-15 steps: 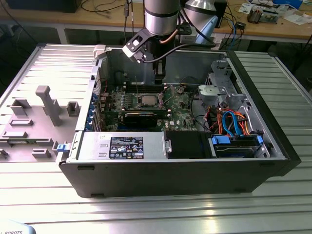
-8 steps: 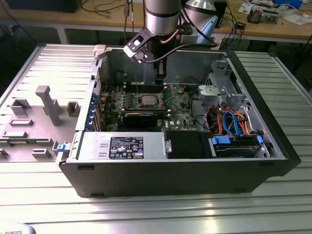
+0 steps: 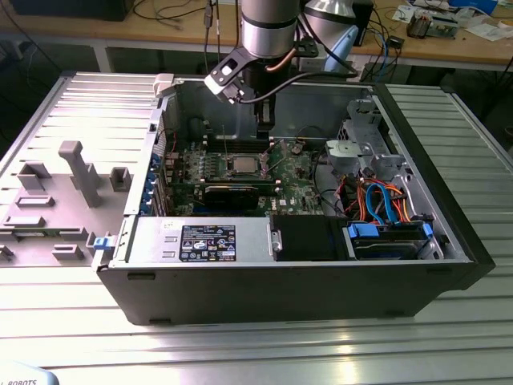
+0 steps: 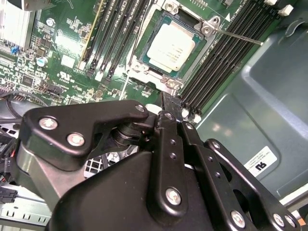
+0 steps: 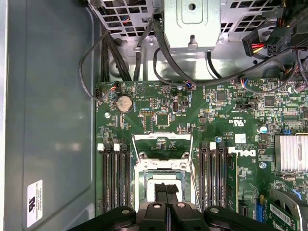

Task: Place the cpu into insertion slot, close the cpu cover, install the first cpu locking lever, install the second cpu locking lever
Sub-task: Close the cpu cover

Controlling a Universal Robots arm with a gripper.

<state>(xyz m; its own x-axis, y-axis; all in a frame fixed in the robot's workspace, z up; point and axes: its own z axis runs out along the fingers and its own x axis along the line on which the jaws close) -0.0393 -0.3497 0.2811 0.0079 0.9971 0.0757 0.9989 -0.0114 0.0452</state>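
Gripper (image 5: 166, 189) pinched narrow, apparently empty, over the cpu (image 4: 171, 48) seated in the insertion slot (image 4: 137, 62); cpu cover (image 5: 161, 136) open.

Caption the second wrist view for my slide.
Gripper near the cpu, seated in the insertion slot of the green motherboard.

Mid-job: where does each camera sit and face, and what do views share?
Exterior view: off the arm, looking down into the computer case; arm and gripper show.
Second wrist view: wrist-mounted, slanting past the gripper toward the cpu.
First wrist view: wrist-mounted, facing the motherboard squarely; gripper over the cpu.
Shared: all three show gripper and cpu.
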